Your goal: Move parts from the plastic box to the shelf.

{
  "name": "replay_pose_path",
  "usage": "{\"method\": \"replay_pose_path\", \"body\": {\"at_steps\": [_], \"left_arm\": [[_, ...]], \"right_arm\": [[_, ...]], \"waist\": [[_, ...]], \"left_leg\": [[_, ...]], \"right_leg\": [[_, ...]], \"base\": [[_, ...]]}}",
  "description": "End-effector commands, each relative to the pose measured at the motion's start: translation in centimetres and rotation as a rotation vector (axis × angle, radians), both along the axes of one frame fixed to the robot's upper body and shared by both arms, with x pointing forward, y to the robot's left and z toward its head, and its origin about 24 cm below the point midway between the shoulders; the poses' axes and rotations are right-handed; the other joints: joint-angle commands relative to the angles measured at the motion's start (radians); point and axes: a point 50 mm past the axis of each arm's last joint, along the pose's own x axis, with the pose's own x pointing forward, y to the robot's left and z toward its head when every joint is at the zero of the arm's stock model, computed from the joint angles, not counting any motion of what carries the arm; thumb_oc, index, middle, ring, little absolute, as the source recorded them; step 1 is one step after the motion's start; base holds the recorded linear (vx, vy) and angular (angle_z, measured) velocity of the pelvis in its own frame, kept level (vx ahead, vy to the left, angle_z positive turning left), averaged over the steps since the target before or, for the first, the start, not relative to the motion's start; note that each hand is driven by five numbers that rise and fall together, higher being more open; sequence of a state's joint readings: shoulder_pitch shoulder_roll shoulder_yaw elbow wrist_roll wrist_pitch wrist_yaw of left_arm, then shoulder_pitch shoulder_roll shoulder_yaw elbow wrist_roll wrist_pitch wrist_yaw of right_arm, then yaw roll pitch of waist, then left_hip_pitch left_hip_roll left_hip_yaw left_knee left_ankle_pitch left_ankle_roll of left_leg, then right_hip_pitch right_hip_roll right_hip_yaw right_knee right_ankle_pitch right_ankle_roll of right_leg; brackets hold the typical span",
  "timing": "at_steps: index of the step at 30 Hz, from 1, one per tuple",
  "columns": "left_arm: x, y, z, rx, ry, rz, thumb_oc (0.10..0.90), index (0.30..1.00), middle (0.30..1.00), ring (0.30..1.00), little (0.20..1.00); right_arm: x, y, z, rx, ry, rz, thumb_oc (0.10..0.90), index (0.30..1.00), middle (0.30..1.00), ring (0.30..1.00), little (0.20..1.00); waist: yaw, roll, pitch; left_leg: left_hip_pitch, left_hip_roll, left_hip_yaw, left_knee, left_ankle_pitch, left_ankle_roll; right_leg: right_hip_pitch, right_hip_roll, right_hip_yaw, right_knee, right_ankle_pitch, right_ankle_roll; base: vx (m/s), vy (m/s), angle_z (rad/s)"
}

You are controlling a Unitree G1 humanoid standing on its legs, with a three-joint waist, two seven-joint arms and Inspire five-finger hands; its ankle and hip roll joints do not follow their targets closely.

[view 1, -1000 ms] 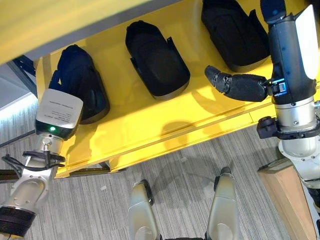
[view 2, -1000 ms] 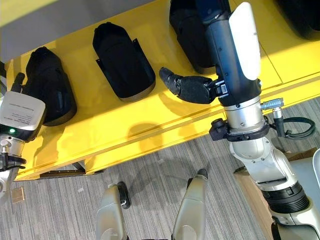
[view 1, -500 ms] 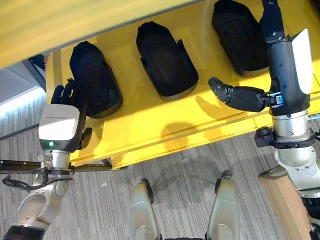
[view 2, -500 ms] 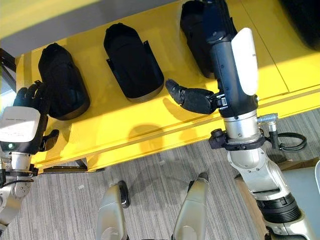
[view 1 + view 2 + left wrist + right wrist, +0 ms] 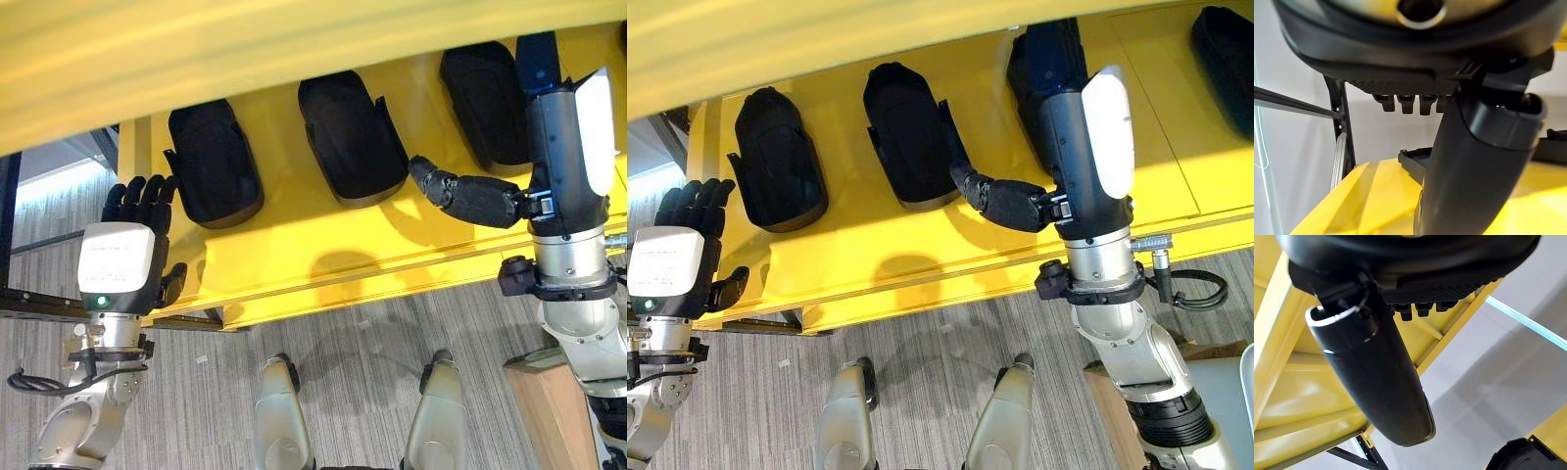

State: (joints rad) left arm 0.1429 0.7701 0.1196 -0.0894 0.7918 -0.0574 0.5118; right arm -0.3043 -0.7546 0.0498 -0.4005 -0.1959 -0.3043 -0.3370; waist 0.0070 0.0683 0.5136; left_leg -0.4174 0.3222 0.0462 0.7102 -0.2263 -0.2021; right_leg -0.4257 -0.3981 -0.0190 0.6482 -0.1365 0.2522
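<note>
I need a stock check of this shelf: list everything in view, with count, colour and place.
black parts: four, black, in a row on the shelf, the leftmost beside the left hand, the fourth at the far right end
shelf: one, yellow, across the upper part of the head views, with a second board above
floor: grey striped, below the shelf
left hand: dark, fingers straight, holding nothing, at the shelf's left end
right hand: dark, thumb stretched out over the shelf by the second part, fingers hidden
</note>
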Motion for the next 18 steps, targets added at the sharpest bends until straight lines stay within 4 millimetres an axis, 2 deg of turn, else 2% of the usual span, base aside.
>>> {"method": "replay_pose_path", "body": {"at_steps": [1, 5, 10, 18], "left_arm": [[0.3, -0.5, 4.2, 0.089, -0.195, -0.072, 0.9, 1.0, 1.0, 1.0, 1.0], [1.4, -1.3, 4.7, 0.09, -0.206, -0.103, 0.9, 1.0, 1.0, 1.0, 1.0], [2.8, -2.4, 4.4, 0.096, -0.129, -0.123, 0.9, 1.0, 1.0, 1.0, 1.0], [3.8, -3.9, 3.9, 0.16, -0.029, -0.155, 0.9, 1.0, 1.0, 1.0, 1.0]], "right_arm": [[-2.4, 0.5, 2.4, 0.09, -0.196, 0.073, 0.9, 1.0, 1.0, 1.0, 1.0], [-2.1, 0.8, 2.4, 0.083, -0.185, 0.084, 0.9, 1.0, 1.0, 1.0, 1.0], [-1.8, 1.0, 2.7, 0.082, -0.18, 0.097, 0.9, 1.0, 1.0, 1.0, 1.0], [-1.8, 1.2, 2.7, 0.073, -0.166, 0.115, 0.9, 1.0, 1.0, 1.0, 1.0]], "waist": [[-0.007, -0.049, -0.136], [-0.019, -0.054, -0.135], [-0.036, -0.06, -0.133], [-0.053, -0.059, -0.13]], "left_leg": [[0.095, 0.021, 0.055, -0.059, -0.073, 0.065], [0.096, 0.03, 0.059, -0.064, -0.068, 0.06], [0.097, 0.037, 0.063, -0.061, -0.068, 0.056], [0.108, 0.044, 0.07, -0.061, -0.069, 0.057]], "right_leg": [[0.044, -0.034, -0.001, -0.1, 0.027, 0.01], [0.038, -0.027, 0.006, -0.098, 0.027, 0.01], [0.029, -0.016, 0.02, -0.087, 0.023, 0.01], [0.028, -0.01, 0.031, -0.079, 0.019, 0.01]], "base": [[0.0, 0.0, 0.0], [0.0, 0.0, 0.0], [0.0, 0.0, 0.0], [0.01, 0.004, -0.02]]}}
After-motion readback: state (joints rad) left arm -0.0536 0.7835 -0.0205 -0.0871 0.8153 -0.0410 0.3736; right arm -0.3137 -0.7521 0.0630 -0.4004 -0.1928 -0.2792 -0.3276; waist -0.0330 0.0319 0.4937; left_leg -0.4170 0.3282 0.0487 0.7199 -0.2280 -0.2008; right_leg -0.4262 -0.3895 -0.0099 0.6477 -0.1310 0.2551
